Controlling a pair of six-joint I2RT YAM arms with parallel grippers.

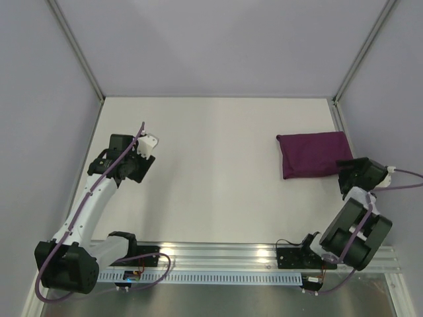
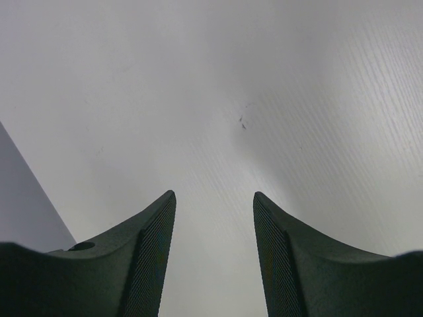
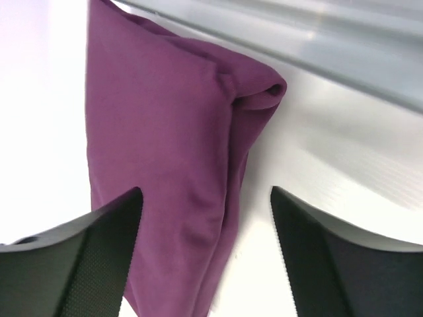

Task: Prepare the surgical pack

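The surgical pack (image 1: 312, 154) lies folded into a compact plum-purple bundle at the right side of the white table, close to the right wall. In the right wrist view the surgical pack (image 3: 165, 165) fills the left and middle, its folded edge running between my fingers. My right gripper (image 1: 350, 168) hangs at the bundle's near right corner, open, its jaws apart with the fabric edge below and not pinched (image 3: 206, 198). My left gripper (image 1: 147, 146) is far off at the left of the table, open over bare tabletop (image 2: 215, 201), holding nothing.
The enclosure's grey walls and metal frame posts (image 1: 80, 53) close in the table on three sides. An aluminium rail (image 1: 225, 261) runs along the near edge by the arm bases. The right wall's frame (image 3: 317, 39) passes just beyond the bundle.
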